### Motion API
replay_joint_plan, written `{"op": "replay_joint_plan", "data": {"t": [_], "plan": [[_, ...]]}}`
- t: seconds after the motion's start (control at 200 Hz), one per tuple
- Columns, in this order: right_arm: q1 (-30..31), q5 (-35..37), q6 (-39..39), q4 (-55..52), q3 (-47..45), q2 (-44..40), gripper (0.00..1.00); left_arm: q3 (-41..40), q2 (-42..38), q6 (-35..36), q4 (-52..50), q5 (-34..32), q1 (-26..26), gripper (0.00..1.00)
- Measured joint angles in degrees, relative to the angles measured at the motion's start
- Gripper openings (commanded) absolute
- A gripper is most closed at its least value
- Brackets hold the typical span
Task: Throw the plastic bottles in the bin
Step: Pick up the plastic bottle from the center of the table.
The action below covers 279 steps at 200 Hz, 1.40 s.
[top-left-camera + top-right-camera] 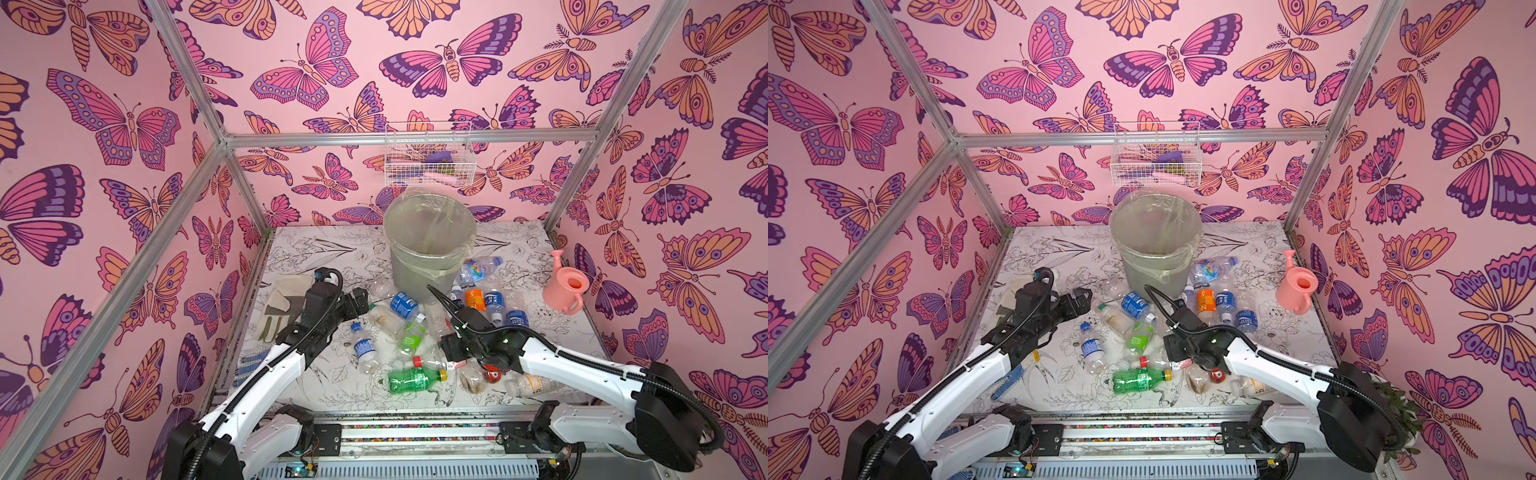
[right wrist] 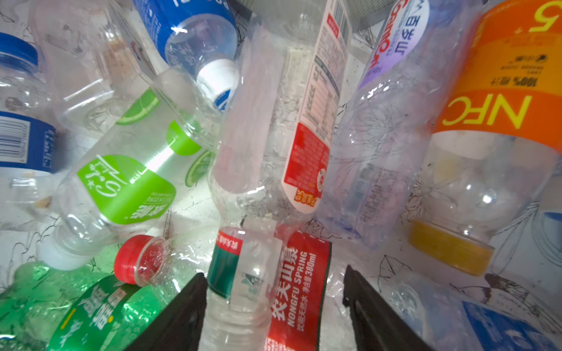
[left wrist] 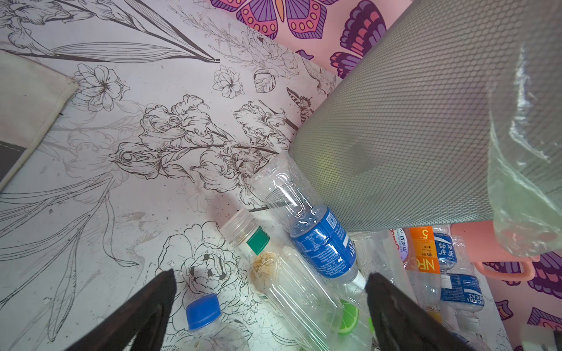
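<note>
Floral-print table (image 1: 316, 249) strewn with plastic bottles (image 1: 409, 338).
Between spread jaws of right gripper (image 2: 273, 273): red-labelled bottle (image 2: 304, 282); left gripper (image 3: 270, 273) jaws wide apart.

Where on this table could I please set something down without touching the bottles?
Bare table lies at the back left, between wall and bin; also the back right corner behind the pink watering can. Bottles crowd the middle, from the bin's foot to the front edge.

White-shelled left arm (image 1: 268, 372), matching right arm (image 1: 582, 365), black joint housings (image 1: 665, 411), ribbed black cables (image 1: 440, 301) (white zip-tied)
</note>
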Motion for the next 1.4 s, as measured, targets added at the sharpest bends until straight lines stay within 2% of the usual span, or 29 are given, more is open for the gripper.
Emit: {"op": "replay_joint_plan", "data": {"t": [0.441,1.042,1.197,1.398], "plan": [[5.3,5.0,5.2,-1.3,2.7,5.7,0.63,-0.2,-1.9,-0.4,-1.9,-0.6,0.0,1.00],[7.2,9.1,11.3,-4.5,6.3,12.2,0.49,-0.9,-4.0,-1.5,-2.8,-2.0,0.0,1.00],[7.5,9.8,12.5,-5.5,7.0,13.0,0.41,-1.1,-4.7,-1.5,-3.6,-2.2,0.0,1.00],[7.5,10.9,13.6,-6.5,7.0,13.0,0.25,-1.1,-4.6,-1.5,-3.8,-2.5,0.0,1.00]]}}
